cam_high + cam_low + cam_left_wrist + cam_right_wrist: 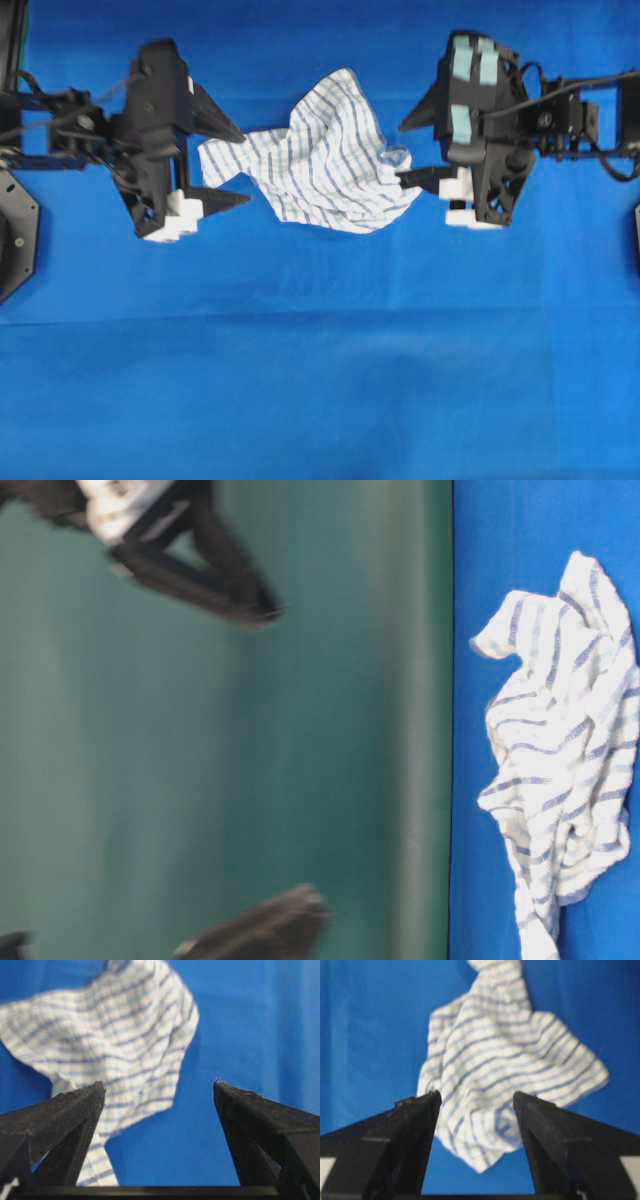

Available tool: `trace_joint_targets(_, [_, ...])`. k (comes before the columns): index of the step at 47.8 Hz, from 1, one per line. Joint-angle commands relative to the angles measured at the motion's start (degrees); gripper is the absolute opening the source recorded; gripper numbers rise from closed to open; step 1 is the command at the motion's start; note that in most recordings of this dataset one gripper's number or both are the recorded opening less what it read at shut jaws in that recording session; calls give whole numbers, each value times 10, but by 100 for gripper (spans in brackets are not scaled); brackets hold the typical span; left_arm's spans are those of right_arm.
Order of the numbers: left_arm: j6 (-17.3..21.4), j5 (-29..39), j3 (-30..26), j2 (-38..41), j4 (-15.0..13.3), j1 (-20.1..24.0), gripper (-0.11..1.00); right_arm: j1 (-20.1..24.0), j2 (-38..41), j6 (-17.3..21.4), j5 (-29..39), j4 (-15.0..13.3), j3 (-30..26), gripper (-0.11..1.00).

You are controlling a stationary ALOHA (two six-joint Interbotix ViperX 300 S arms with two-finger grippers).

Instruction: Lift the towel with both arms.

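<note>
Blue sheet [320, 380], green wall [250, 780]

Bright even light, soft blur, faint shadows

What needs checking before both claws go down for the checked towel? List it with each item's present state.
1. Left claw open: ok, jaws spread wide in its wrist view.
2. Right claw open: ok, jaws apart.
3. Both claws empty: ok, nothing between either pair of fingers.
4. Towel within reach of both: ok, it lies crumpled on the blue sheet between the two claws.
5. Claws lined up with cloth edges: ok, the towel's left corner and right edge each sit between a claw's tips in the overhead view.
6. Claws low enough to grip: not ok, the table-level view shows them above the sheet.
</note>
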Motion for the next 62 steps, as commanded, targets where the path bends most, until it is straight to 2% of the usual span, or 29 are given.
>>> trace_joint_targets(1, [1, -41, 10, 20, 0, 6, 93, 1, 10, 5, -34, -1, 19, 63])
trace_joint_targets(11, [1, -104, 40, 91, 0, 29, 93, 1, 74, 18, -100, -1, 58, 63])
trace_joint_targets(28, [0, -178, 48, 207, 0, 54, 93, -5, 196, 21, -185, -1, 68, 63])
trace_joint_targets(36, [0, -193, 48, 231, -1, 57, 93, -11, 233, 21, -207, 0, 68, 63])
trace_joint_targets(47, [1, -191, 49, 236, 0, 58, 89, -13, 238, 21, -210, 1, 68, 62])
trace_joint_targets(51, [1, -191, 49, 236, 0, 58, 80, -14, 239, 21, -210, 0, 67, 61])
trace_joint_targets(54, [1, -189, 50, 236, 0, 58, 67, -14, 239, 20, -210, 0, 67, 56])
trace_joint_targets(57, [1, -186, 50, 236, 0, 58, 48, -15, 239, 20, -208, 0, 66, 41])
trace_joint_targets(62, [3, -185, 50, 236, 0, 58, 18, -16, 238, 20, -208, 0, 68, 10])
